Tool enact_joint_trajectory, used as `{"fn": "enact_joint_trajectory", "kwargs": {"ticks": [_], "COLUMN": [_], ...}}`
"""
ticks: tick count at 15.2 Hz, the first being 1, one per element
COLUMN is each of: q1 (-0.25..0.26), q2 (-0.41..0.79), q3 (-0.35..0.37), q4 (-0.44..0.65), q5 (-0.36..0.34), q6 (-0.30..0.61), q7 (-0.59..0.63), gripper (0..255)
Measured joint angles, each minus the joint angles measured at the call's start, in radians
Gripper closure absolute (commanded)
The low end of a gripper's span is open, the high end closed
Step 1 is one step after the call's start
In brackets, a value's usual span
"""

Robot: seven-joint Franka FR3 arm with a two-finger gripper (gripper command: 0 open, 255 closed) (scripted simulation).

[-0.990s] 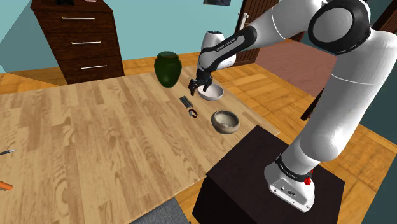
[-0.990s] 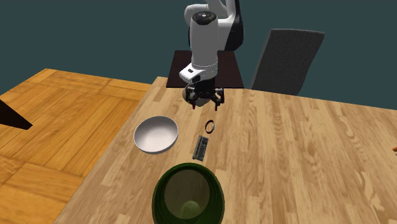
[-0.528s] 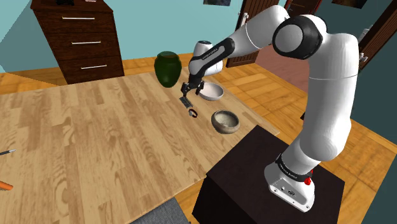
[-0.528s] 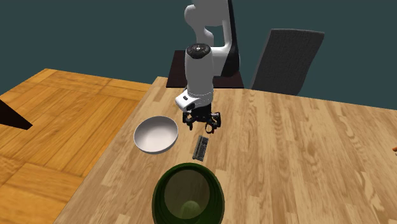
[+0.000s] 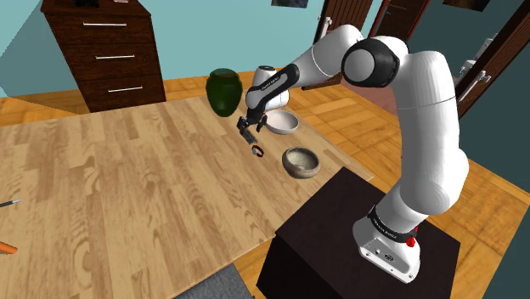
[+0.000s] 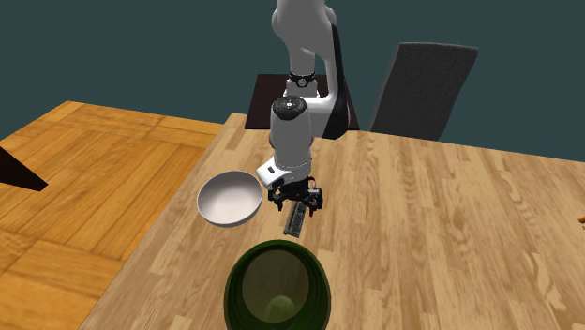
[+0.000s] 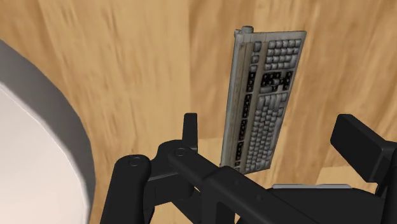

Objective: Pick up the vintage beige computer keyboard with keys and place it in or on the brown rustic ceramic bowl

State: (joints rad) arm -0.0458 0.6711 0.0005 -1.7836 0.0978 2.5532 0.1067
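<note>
Gripper point(image 7: 271, 124) hangs spread wide over grey-beige keyboard point(image 7: 262, 95), fingers point(image 7: 366, 149) either side and not touching; keyboard lies flat on wooden table point(image 6: 450, 234) beside white bowl point(image 6: 229, 198).

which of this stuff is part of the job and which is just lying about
Job:
keyboard
brown bowl
hand, open over the keyboard

Lying about:
white bowl
green vase
ring
dresser
chair
</note>
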Motion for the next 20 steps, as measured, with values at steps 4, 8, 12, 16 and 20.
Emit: {"fn": "enact_joint_trajectory", "kwargs": {"ticks": [4,8,12,16,20], "q1": [0.001,0.001,0.001,0.001,0.001], "q2": [0.039,0.043,0.043,0.043,0.043], "q3": [0.002,0.002,0.002,0.001,0.002], "q4": [0.018,0.020,0.021,0.021,0.021], "q5": [0.001,0.001,0.001,0.001,0.001], "q6": [0.021,0.023,0.023,0.023,0.023], "q7": [0.000,0.000,0.000,0.000,0.000], "gripper": [0,0,255,255,255]}}
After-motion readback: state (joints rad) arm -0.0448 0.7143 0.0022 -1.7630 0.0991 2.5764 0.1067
